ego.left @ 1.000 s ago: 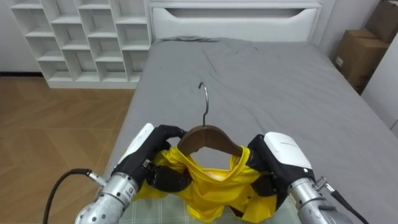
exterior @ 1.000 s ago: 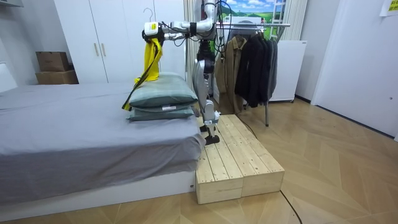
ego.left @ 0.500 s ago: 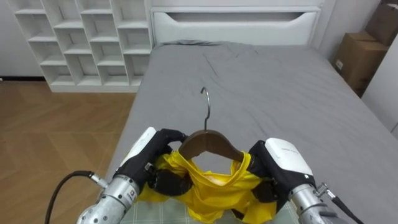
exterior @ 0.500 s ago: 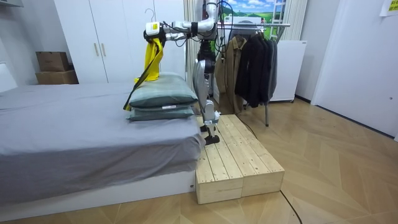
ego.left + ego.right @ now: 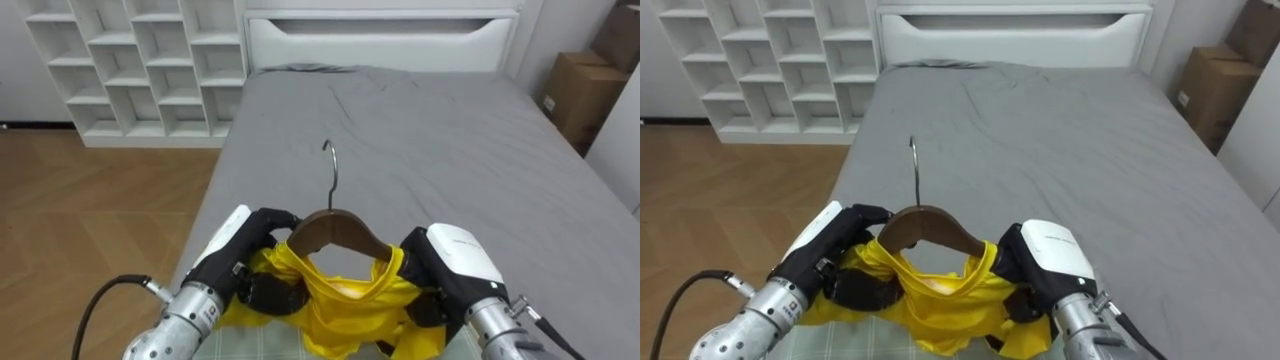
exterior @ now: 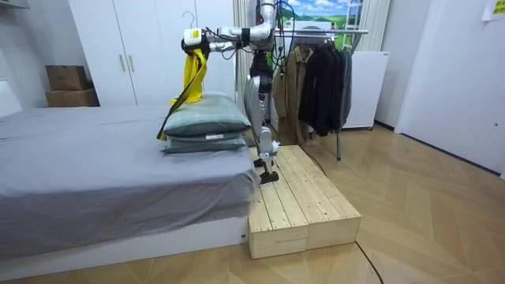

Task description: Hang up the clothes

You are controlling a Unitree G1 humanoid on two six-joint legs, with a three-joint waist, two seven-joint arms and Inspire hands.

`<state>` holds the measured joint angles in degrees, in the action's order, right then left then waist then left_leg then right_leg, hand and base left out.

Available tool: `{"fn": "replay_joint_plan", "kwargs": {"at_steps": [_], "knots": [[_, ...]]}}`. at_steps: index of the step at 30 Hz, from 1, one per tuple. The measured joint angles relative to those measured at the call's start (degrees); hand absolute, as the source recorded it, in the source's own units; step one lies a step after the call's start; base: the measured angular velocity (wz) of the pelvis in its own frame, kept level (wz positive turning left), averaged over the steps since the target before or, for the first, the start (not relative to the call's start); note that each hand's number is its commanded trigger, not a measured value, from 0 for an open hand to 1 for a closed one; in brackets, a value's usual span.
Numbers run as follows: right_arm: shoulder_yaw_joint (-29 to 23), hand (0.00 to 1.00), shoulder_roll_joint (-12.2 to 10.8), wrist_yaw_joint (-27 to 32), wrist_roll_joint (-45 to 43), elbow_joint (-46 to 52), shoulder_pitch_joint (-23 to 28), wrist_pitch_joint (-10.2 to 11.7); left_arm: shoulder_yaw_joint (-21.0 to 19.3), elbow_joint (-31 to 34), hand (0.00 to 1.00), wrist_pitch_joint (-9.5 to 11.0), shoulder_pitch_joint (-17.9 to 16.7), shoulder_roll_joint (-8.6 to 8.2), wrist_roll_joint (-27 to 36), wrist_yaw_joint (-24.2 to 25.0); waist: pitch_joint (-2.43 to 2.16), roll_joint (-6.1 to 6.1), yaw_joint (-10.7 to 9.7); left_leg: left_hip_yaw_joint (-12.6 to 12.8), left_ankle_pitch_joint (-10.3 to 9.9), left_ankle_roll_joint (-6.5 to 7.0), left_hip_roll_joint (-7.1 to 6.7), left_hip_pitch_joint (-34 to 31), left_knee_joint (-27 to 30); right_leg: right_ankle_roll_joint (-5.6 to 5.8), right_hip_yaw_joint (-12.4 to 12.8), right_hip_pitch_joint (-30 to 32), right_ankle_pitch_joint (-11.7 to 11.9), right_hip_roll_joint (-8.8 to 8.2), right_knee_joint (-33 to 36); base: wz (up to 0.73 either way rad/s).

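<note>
Hanger is held up over the bed's near edge, hook up and pointing away from me. Yellow garment is on it, bunched at the collar. In the room view its tail trails down to the stacked pillows at the bed's corner. Left hand is curled round the hanger's left shoulder and right hand round the right one, cloth pinched under both.

Step, as I judge it: seat the shoulders squarely. I'd pull the fabric evenly outward with the hanger level, then lift the tail clear of the pillows before turning to the rack behind.
</note>
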<state>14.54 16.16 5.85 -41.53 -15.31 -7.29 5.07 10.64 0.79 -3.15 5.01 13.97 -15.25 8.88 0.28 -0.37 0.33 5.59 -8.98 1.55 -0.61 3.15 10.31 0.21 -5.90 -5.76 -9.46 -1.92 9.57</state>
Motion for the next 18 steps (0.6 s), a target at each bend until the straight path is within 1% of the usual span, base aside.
{"fn": "replay_joint_plan", "kwargs": {"at_steps": [1,4,5,8,10,12,13,14,15,18], "knots": [[0.0,1.0,0.0,0.67,-0.08,-0.31,0.02,1.01,-0.67,0.0,0.0,0.38,0.0,0.1,-0.03,-0.01,0.02,0.12,-0.01,-0.01,0.0,0.0,0.02,-0.03,-0.01,0.0,-0.11,0.04,0.0,0.0,0.0,0.0],[0.02,1.0,0.01,1.6,-0.02,-0.68,0.13,2.15,-1.49,0.11,0.0,1.22,0.0,0.68,-0.05,-0.03,-0.01,0.65,0.07,-0.02,-0.01,-0.01,0.03,-0.19,-0.16,0.0,-0.28,0.25,0.0,0.01,0.08,0.0],[0.02,1.0,0.01,1.62,-0.04,-0.68,0.14,2.35,-1.58,0.12,1.0,1.28,0.0,0.68,-0.05,-0.05,-0.05,0.72,0.11,-0.01,-0.01,-0.01,0.02,-0.18,-0.18,0.0,-0.25,0.29,0.0,0.01,0.13,0.0],[-0.5,1.0,0.01,2.78,-0.35,-0.67,0.14,2.61,-2.79,0.12,1.0,1.81,0.0,0.57,-0.1,-0.7,-0.08,0.76,0.24,0.0,0.0,-0.01,0.03,0.0,-0.21,0.0,-0.23,0.15,0.0,0.05,0.16,0.0],[-1.11,1.0,0.0,3.58,-0.34,-0.67,0.14,3.35,-3.59,0.12,1.0,3.34,0.0,0.51,-0.11,-1.37,-0.08,0.76,0.29,0.09,0.0,-0.01,0.02,0.32,-0.3,0.0,-0.15,-0.06,0.0,0.05,0.12,0.0],[-1.54,1.0,0.02,3.83,-0.34,-0.67,0.14,4.04,-3.7,0.12,0.51,4.2,0.0,0.58,-0.39,-2.0,-0.09,0.75,0.37,0.18,0.0,-0.01,0.0,0.54,-0.47,0.0,-0.12,-0.16,0.0,0.04,0.1,-0.02],[-1.82,1.0,0.02,3.9,-0.34,-0.67,0.14,4.33,-3.69,0.12,0.47,4.84,0.0,0.57,-0.75,-2.19,-0.09,0.75,0.51,0.29,0.0,-0.01,0.0,0.56,-0.56,0.0,-0.05,-0.1,0.0,0.04,0.09,-0.04],[-1.89,1.0,0.02,3.92,-0.34,-0.67,0.15,4.33,-3.69,0.12,0.3,5.1,0.0,0.57,-1.01,-2.25,-0.09,0.75,0.6,0.34,0.0,-0.01,0.0,0.56,-0.59,0.0,-0.01,-0.06,0.0,0.04,0.08,-0.05],[-1.99,1.0,0.02,3.92,-0.34,-0.67,0.3,4.27,-3.69,0.19,0.0,5.32,0.0,0.56,-1.34,-2.4,-0.09,0.75,0.79,0.37,0.0,-0.01,0.01,0.57,-0.63,0.0,0.04,-0.01,0.0,0.04,0.07,0.0],[-2.37,1.0,0.02,3.91,-0.29,-0.66,0.94,4.0,-3.69,0.21,0.0,5.65,0.0,0.54,-2.45,-2.67,-0.1,0.74,1.01,0.34,0.0,-0.01,-0.01,0.56,-0.76,0.0,-0.02,0.01,0.0,0.04,0.02,0.0]]}}
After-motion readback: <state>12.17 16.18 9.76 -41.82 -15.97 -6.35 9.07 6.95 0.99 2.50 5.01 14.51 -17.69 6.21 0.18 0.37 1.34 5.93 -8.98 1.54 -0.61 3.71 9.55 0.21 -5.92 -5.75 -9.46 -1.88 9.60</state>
